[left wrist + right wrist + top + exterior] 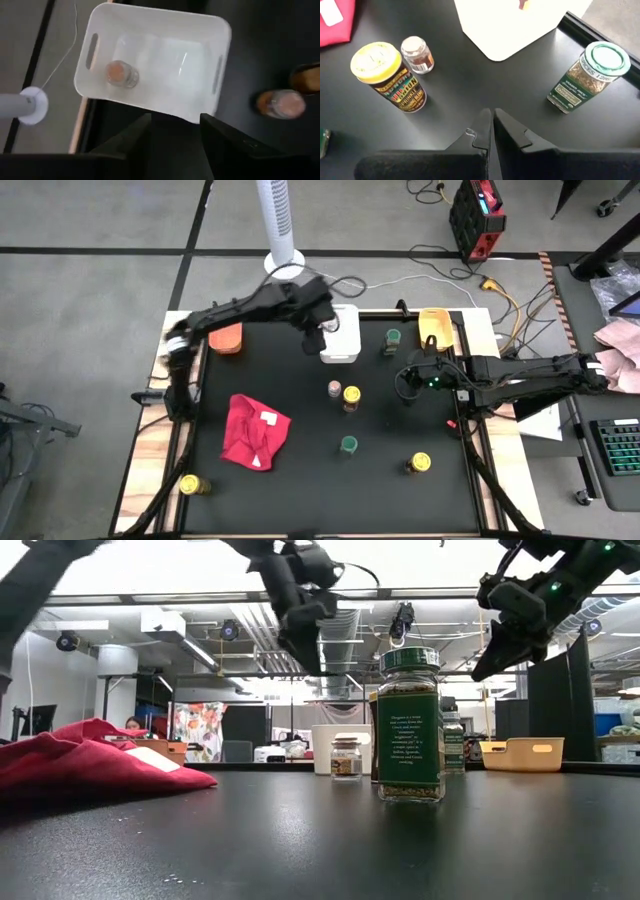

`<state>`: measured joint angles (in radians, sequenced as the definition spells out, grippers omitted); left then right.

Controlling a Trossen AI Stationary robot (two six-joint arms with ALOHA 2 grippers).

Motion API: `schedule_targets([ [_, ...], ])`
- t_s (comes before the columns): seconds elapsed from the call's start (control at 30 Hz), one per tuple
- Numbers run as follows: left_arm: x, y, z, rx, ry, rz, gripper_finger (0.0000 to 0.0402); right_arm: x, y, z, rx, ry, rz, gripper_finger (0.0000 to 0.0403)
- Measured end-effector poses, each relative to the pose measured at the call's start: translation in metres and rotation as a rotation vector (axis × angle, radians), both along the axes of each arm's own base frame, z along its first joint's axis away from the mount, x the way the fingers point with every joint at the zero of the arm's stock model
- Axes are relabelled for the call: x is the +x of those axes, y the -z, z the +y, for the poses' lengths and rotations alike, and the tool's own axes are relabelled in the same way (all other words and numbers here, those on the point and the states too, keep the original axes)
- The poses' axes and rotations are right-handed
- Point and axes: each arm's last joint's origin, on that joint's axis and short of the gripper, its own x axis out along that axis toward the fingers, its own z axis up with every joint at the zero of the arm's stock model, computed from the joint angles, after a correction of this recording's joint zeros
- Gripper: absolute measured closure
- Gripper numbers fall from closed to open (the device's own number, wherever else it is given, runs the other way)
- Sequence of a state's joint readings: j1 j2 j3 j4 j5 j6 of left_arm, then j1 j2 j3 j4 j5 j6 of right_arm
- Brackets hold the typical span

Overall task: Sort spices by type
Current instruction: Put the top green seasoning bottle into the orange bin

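We see the left gripper (322, 332) hanging over the white bin (341, 333), its jaws open and empty; one pink-lidded jar (120, 74) lies inside that bin. The right gripper (408, 376) waits above the tabletop (300, 480) with jaws closed on nothing. The other jars (351, 396) stand scattered on the tabletop.

I'm working in what looks like a lab or open workshop: exposed ducts (345, 635) and strip lights run overhead beyond the black table (300, 480). Around it I see bare grey floor, trailing cables (500, 290), a red power unit (476, 218) and a keyboard (618, 448).
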<state>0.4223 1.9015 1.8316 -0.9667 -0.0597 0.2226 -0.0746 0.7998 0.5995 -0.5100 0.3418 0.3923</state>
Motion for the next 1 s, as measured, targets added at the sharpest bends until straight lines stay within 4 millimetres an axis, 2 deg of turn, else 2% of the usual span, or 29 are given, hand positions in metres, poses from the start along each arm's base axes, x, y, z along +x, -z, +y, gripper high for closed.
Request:
schedule_targets([
  [0.3, -0.092, 0.006, -0.076, 0.059, -0.008, -0.321, 0.0257, 0.009, -0.01, -0.002, -0.068, -0.012, -0.115, 0.039],
  [0.47, -0.14, 0.015, -0.101, 0.119, -0.035, -0.407, 0.0258, 0.017, -0.021, -0.004, -0.185, -0.004, -0.216, 0.039],
  [0.6, -0.171, 0.021, -0.112, 0.135, -0.055, -0.47, 0.0258, 0.025, -0.021, -0.005, -0.203, -0.012, -0.242, 0.039],
  [0.73, -0.193, 0.027, -0.118, 0.149, -0.063, -0.55, 0.0258, 0.037, -0.021, -0.006, -0.2, 0.002, -0.302, 0.039],
  [0.83, -0.206, 0.03, -0.12, 0.181, -0.087, -0.594, 0.0258, 0.047, -0.024, -0.009, -0.203, 0.015, -0.32, 0.039],
  [1.0, -0.218, 0.029, -0.12, 0.25, -0.158, -0.619, 0.0258, 0.066, -0.045, -0.023, -0.204, 0.071, -0.282, 0.039],
])
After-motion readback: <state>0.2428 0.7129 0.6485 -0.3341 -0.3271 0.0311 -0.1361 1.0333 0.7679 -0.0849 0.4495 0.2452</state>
